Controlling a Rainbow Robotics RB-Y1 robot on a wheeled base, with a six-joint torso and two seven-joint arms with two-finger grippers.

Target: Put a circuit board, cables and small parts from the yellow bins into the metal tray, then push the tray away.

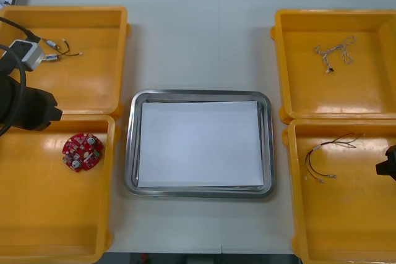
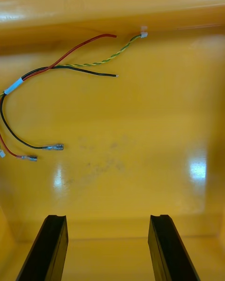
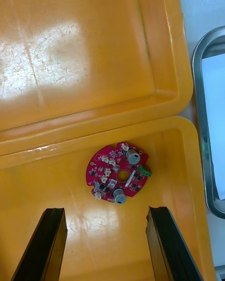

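Left gripper point(image 3: 107, 210) is hanging wide open, fingers standing well apart, over the near left yellow bin point(image 3: 93, 248). The round red circuit board point(image 3: 119, 173) is lying flat on that bin's floor, just beyond the fingertips. Right gripper point(image 2: 108, 218) is gaping open too, above the near right bin point(image 2: 154, 122), with the red, black and yellow cable point(image 2: 14, 86) sprawling well ahead of its fingers. Between the bins, the metal tray point(image 1: 198, 192) is sitting, white inside.

You work at a lab or workshop bench. Your light table point(image 1: 185, 41) holds yellow bins point(image 1: 80, 85) flanking a metal tray point(image 1: 132, 153).
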